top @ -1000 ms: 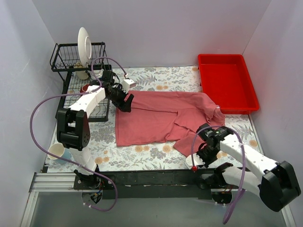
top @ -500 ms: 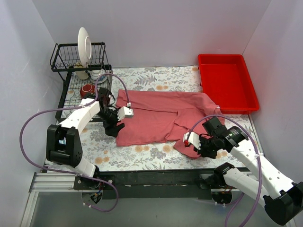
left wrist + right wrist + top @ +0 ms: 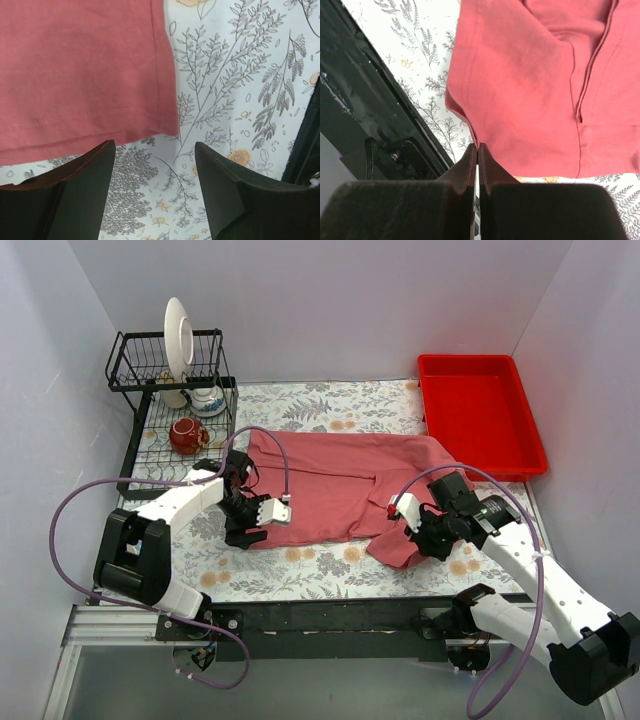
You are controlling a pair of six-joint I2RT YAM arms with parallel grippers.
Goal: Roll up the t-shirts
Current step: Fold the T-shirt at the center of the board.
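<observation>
The dusty-red t-shirt [image 3: 335, 485] lies spread on the floral table cover, with a folded flap at its near right. My left gripper [image 3: 243, 530] is open and empty beside the shirt's near left corner. In the left wrist view that corner [image 3: 165, 122] lies just beyond the open gripper [image 3: 154, 150], not between the fingers. My right gripper [image 3: 413, 537] is at the near right flap. In the right wrist view it [image 3: 478, 147] is shut, and the edge of the shirt [image 3: 520, 85] runs into the tips.
A bright red plastic tray [image 3: 480, 415] stands at the back right. A black wire dish rack [image 3: 170, 370] at the back left holds a white plate, a teapot and a red cup [image 3: 186, 434]. The black rail [image 3: 330, 615] runs along the near edge.
My left gripper moved from the shirt's far left corner toward me to its near left corner. My right gripper moved up at the shirt's flap.
</observation>
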